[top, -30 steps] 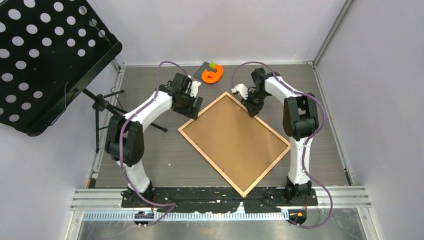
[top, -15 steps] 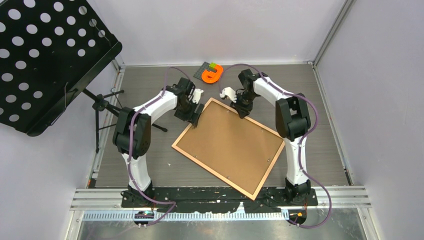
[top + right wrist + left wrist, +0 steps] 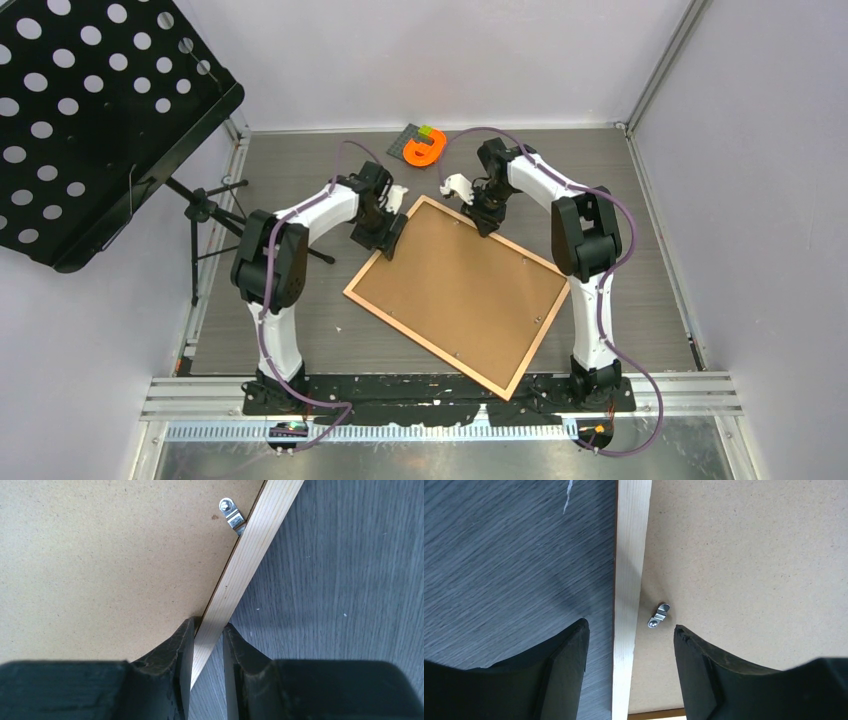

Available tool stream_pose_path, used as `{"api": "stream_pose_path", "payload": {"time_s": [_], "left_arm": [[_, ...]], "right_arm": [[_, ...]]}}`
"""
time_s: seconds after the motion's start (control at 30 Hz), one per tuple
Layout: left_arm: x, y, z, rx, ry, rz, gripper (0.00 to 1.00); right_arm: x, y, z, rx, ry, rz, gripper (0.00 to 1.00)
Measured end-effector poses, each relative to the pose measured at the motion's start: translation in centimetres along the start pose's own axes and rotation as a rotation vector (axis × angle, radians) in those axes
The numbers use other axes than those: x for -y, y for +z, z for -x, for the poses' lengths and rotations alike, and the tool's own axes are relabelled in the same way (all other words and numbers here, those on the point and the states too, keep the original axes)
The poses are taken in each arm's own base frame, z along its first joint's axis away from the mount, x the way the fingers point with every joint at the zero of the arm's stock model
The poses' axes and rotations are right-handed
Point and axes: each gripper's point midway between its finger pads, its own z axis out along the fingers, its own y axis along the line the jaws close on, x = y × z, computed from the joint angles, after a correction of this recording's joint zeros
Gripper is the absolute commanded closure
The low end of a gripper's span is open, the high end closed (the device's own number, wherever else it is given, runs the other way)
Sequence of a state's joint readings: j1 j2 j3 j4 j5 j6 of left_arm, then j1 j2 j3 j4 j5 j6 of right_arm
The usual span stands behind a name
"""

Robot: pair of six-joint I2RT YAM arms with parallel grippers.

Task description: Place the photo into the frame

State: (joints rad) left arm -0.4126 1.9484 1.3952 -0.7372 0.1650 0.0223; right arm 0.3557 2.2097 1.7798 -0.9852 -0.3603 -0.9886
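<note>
Fingers point(image 3: 180, 652) of the right gripper point(image 3: 208, 630) pinch a rail of the frame point(image 3: 250, 545), which lies back up. Left gripper point(image 3: 630, 630) hangs with jaws wide, straddling another rail, a metal clip point(image 3: 658, 616) between them. No photo is in view. Likely step: securing the backing board point(image 3: 749, 555). The next move calls for swivelling that clip towards the rail.

No legible txt, labels or nos. — not on frame point(image 3: 629, 555) or backing board point(image 3: 749, 555).
</note>
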Motion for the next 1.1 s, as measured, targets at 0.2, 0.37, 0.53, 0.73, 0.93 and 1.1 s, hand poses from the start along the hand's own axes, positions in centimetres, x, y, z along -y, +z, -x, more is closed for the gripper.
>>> {"api": "stream_pose_path", "payload": {"time_s": [0.2, 0.37, 0.53, 0.73, 0.93, 1.1], "left_arm": [[0.60, 0.25, 0.00, -0.004, -0.004, 0.012, 0.43], [0.79, 0.61, -0.15, -0.013, -0.013, 0.027, 0.46], [0.93, 0.83, -0.24, -0.019, -0.024, 0.040, 0.51], [0.92, 0.85, -0.24, -0.019, -0.029, 0.048, 0.54], [0.89, 0.85, -0.21, -0.017, -0.031, 0.051, 0.58], [0.78, 0.82, -0.09, -0.014, -0.031, 0.058, 0.60]], "right_arm": [[-0.01, 0.04, -0.02, 0.003, 0.004, -0.002, 0.94], [-0.01, 0.06, -0.04, 0.009, 0.008, -0.003, 0.94], [0.00, 0.03, -0.03, 0.015, 0.009, -0.007, 0.94], [-0.02, 0.06, -0.04, 0.017, 0.012, -0.011, 0.94], [-0.03, 0.05, -0.04, 0.019, 0.012, -0.013, 0.94], [-0.04, 0.06, -0.05, 0.020, 0.012, -0.014, 0.94]]}}
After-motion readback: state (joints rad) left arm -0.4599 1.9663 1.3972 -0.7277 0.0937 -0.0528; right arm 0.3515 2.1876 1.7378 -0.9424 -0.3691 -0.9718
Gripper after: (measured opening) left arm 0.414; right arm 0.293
